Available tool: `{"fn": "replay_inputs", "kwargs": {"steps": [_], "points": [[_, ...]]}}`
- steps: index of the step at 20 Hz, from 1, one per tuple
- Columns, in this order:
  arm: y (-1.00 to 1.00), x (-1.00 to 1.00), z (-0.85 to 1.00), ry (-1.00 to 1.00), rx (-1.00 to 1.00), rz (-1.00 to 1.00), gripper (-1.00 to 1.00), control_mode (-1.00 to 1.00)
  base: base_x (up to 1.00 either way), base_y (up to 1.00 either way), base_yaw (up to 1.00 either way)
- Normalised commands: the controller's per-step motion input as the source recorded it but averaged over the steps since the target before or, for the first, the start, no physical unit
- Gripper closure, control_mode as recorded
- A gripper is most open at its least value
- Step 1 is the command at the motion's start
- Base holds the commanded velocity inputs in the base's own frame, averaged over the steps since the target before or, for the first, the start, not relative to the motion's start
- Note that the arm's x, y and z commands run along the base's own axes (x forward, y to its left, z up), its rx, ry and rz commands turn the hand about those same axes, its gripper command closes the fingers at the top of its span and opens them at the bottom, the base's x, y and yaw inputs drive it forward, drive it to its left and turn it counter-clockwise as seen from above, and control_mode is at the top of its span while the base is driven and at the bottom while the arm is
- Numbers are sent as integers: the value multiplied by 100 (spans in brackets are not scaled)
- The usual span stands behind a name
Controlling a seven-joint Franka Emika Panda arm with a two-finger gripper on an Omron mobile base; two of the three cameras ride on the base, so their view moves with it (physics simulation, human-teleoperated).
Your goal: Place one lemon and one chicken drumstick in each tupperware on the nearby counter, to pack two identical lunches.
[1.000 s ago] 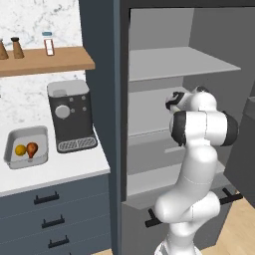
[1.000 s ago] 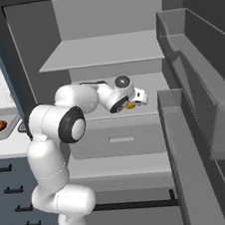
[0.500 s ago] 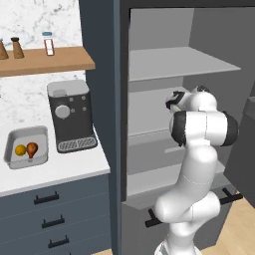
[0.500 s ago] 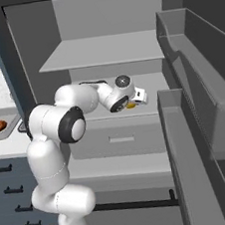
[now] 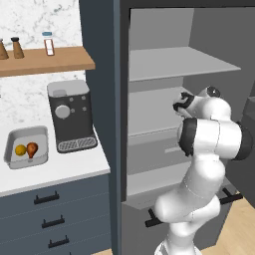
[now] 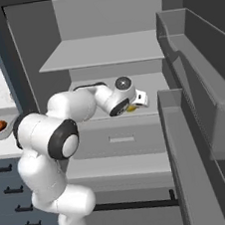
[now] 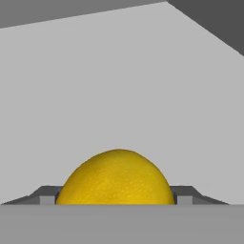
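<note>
A yellow lemon (image 7: 116, 178) lies on the fridge's middle shelf (image 6: 151, 87), and my gripper (image 7: 116, 199) is shut on it. One dark fingertip (image 7: 46, 196) presses each side of the fruit. From the right base view the lemon (image 6: 130, 108) peeks out under the hand, with the gripper (image 6: 133, 105) reaching into the fridge. A grey tupperware (image 5: 26, 131) sits on the white counter (image 5: 64, 169) and holds another lemon (image 5: 20, 149) and a chicken drumstick (image 5: 32, 148). The same tupperware (image 6: 6, 112) appears at the left edge of the right base view.
A black coffee machine (image 5: 69, 117) stands on the counter beside the tupperware. A wooden wall shelf (image 5: 45, 60) carries small bottles. The open fridge door with its bins (image 6: 196, 123) stands close on the right. A fridge drawer (image 6: 120, 138) lies below the arm.
The jaws have closed in from wide open onto the lemon's sides. The arm itself has clearly moved, its elbow drawing back from the fridge.
</note>
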Motion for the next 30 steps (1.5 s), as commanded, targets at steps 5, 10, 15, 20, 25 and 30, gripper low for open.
{"fn": "replay_inputs", "kwargs": {"steps": [5, 10, 15, 20, 25, 30], "points": [[0, -97, 62, 3, -1, 0, 100, -100, 0, 0, 0], [9, -91, 90, 23, -6, 0, 100, -100, 0, 0, 0], [26, -100, 99, 22, -4, 0, 100, -100, 0, 0, 0], [30, -100, 58, 12, -2, 0, 100, -100, 0, 0, 0], [9, -48, 0, 0, 0, 0, 100, -100, 0, 0, 0], [4, -46, 0, 0, 0, 0, 100, -100, 0, 0, 0]]}}
